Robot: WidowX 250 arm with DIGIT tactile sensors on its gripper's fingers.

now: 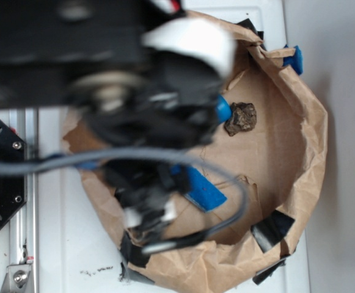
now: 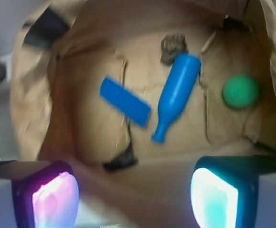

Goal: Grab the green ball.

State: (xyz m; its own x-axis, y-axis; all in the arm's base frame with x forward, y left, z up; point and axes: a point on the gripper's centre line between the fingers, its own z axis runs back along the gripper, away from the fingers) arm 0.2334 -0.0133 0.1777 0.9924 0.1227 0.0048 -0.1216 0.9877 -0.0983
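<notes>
Glowing pads frame the bottom of the wrist view: the pincer hangs spread wide, one pad lit pink on the left, the other teal on the right, nothing between them but bare brown paper. It sits high above the crumpled paper basin, well clear of everything in it.

And there's the target! The green ball lies ahead of the pincer and off to the right in this view, roughly in line with the teal pad rather than the gap, resting alone on the paper near the basin's right wall. So my read is that the coming move means sliding right and forward, then dropping. Being round, the ball has no long axis and no heading, so any closing direction should serve.

Between centre and ball lies the blue bottle, its neck pointing down-left, base against the dark brown rock. Further left, a flat blue block. From the exterior camera the arm hides the ball entirely.
</notes>
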